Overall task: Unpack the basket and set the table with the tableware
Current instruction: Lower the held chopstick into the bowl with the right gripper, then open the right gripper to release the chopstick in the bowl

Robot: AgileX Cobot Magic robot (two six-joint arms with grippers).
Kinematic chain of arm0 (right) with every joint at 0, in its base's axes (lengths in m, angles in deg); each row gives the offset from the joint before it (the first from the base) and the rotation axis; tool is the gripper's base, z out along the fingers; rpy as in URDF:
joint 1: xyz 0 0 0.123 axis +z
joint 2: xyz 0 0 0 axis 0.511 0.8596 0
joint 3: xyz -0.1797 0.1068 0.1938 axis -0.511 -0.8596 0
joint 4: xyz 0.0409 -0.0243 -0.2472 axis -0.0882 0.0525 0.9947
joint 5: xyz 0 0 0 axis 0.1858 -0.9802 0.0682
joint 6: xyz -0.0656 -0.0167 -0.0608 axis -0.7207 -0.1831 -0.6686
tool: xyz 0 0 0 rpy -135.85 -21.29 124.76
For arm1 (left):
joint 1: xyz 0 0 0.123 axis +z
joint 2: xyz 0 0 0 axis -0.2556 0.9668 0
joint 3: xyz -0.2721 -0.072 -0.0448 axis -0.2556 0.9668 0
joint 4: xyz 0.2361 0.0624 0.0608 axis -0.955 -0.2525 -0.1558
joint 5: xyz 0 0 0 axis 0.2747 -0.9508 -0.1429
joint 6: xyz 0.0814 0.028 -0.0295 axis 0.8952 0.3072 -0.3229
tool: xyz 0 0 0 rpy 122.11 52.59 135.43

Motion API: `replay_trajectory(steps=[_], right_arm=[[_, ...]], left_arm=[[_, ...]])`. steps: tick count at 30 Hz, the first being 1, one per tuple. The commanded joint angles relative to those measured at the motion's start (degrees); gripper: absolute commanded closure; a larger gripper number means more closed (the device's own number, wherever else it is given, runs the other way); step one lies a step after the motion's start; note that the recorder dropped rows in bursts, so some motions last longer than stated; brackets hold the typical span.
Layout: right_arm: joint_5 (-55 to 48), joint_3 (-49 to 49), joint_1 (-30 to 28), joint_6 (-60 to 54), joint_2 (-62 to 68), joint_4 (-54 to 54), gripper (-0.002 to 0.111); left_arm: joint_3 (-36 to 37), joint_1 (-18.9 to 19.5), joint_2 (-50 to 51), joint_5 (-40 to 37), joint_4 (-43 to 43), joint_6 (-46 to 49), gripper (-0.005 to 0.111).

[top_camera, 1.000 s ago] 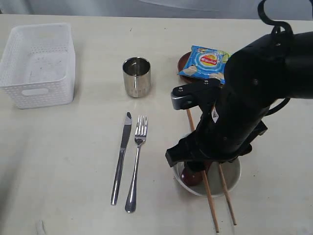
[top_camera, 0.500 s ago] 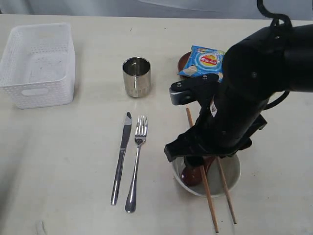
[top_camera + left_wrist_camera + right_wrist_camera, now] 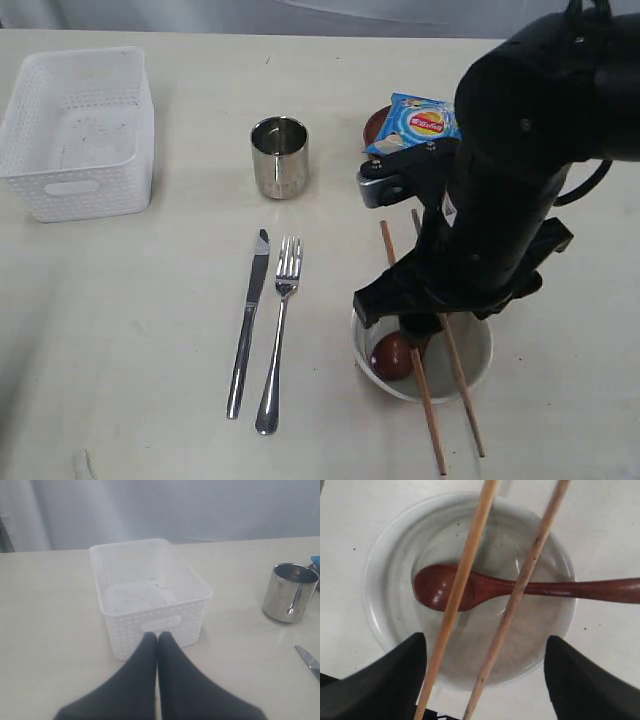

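While the pale cream table (image 3: 140, 340), matte and faintly specked, fills the scene, two long brown chopsticks (image 3: 428, 415) lie nearest on the right. They run side by side from near to far across the top of the off-white bowl (image 3: 478, 362). A reddish-brown wooden spoon (image 3: 392, 356) rests with its head inside that bowl, and in the right wrist view its handle reaches out over the rim. The right gripper (image 3: 485, 641) hangs over the bowl on the bulky black right arm (image 3: 520, 180). Its dark fingers are spread wide to either side of the chopsticks and hold nothing. Left of the bowl, a silver knife (image 3: 247, 325) and fork (image 3: 278, 330) lie parallel, just beside each other, handles toward the near edge. Farther back at centre stands the polished steel cup (image 3: 279, 157), upright. To its right, a blue chip bag (image 3: 420, 122) lies on the dark brown round plate (image 3: 377, 122). The bag carries a round red-and-yellow emblem whose lettering is too small to read. At far left sits the basket (image 3: 80, 130), a white lattice-sided bin with nothing inside. The left gripper (image 3: 157, 639) is pressed together, with its tips held high above the table, well away from the basket. Beyond the table's far edge hangs a plain grey backdrop (image 3: 200, 505).
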Motion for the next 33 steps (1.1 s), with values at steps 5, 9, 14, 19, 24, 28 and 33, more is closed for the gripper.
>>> replay_trajectory(steps=[5,9,14,19,24,28,33], right_arm=[[7.6,-5.7,0.0,0.0,-0.3,-0.3,0.035],[9.2,-5.7,0.0,0.2,-0.3,-1.2,0.033],[9.5,-5.7,0.0,0.5,-0.2,-1.5,0.034],[9.5,-5.7,0.0,1.0,1.1,-1.5,0.034],[9.5,-5.7,0.0,1.0,3.0,-1.5,0.034],[9.5,-5.7,0.0,1.0,3.1,-1.5,0.037],[9.5,-5.7,0.0,1.0,3.1,-1.5,0.053]], left_arm=[[0.1,-0.4,-0.3,0.1,0.4,0.0,0.107],[0.1,-0.4,-0.3,0.1,0.4,0.0,0.107],[0.1,-0.4,-0.3,0.1,0.4,0.0,0.107],[0.1,-0.4,-0.3,0.1,0.3,0.0,0.107],[0.1,-0.4,-0.3,0.1,0.3,0.0,0.107],[0.1,-0.4,-0.3,0.1,0.3,0.0,0.107],[0.1,-0.4,-0.3,0.1,0.3,0.0,0.107]])
